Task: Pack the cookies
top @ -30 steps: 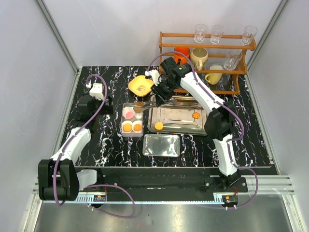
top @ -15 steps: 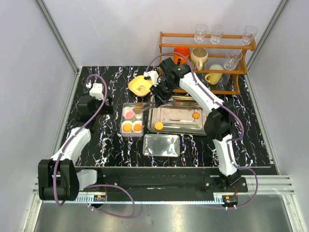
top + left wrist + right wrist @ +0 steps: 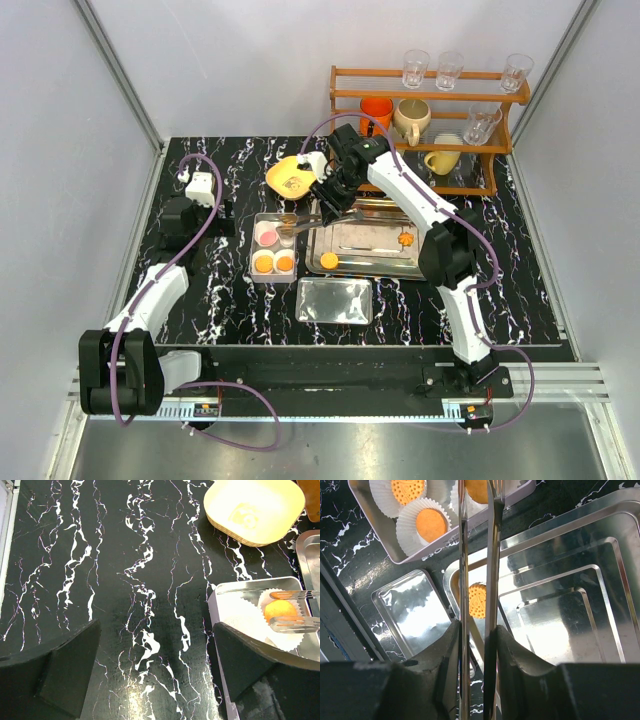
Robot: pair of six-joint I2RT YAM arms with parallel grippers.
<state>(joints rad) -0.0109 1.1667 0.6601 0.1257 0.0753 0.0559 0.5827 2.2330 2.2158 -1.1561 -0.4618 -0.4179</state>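
My right gripper (image 3: 477, 640) (image 3: 331, 194) is shut on metal tongs (image 3: 492, 555) that reach left over the white box (image 3: 252, 250). The tong tips (image 3: 295, 625) straddle an orange cookie (image 3: 281, 610) in the box's far right paper cup. I cannot tell whether that cookie rests in the cup. Two orange cookies (image 3: 431, 524) sit in the near cups, and a pink one (image 3: 267, 235) in the far left cup. Two more orange cookies (image 3: 329, 260) (image 3: 406, 239) lie on the steel tray (image 3: 365, 250). My left gripper (image 3: 157, 650) is open over bare table, left of the box.
A steel lid (image 3: 335, 300) lies in front of the tray. A yellow bowl (image 3: 291, 177) sits behind the box. At the back right, a wooden rack (image 3: 430, 120) holds mugs and glasses. Grey walls close in the sides and back of the black marble table.
The right arm has kept the tong tips over the box's far right cup. The left arm has not moved.
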